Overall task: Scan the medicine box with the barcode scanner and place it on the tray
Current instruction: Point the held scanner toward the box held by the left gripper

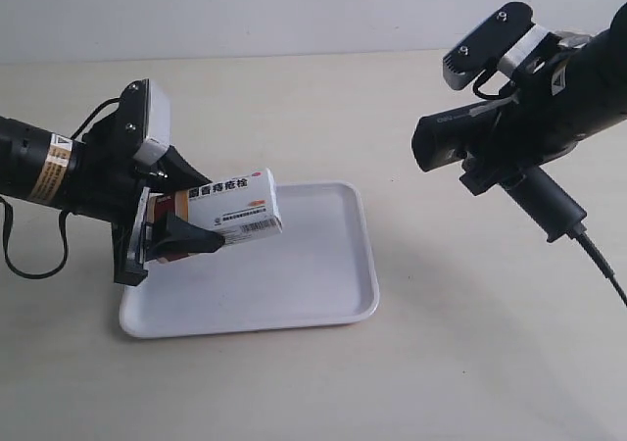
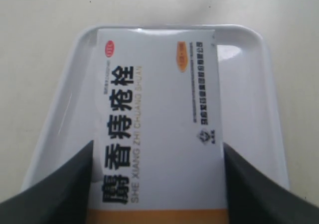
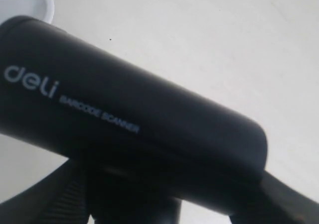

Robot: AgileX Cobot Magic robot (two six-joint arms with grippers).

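Gripping the medicine box [image 2: 157, 129] above the tray [image 1: 323, 294], the left tool [image 2: 157, 184] is clamped on it; right tool [image 1: 509, 157] clamps the barcode scanner [image 3: 134, 129] well apart

Medicine box [image 1: 233, 207]: small white carton, black Chinese lettering "SHE XIANG ZHI CHUANG SHUAN", orange band at the gripped end, barcode on the side face. Clamped at that end in the left tool [image 1: 174, 204], held roughly level above the left part of the tray [image 1: 323, 284], not touching it. Tray: flat white rectangle, rounded corners, low rim, lying on the counter [image 1: 460, 363]. Barcode scanner [image 1: 490, 147]: black, pistol-shaped, "deli BARCODE SCANNER" on the head, cable trailing from the handle. Held in the air by the right tool, well apart from the box, head pointing toward it.
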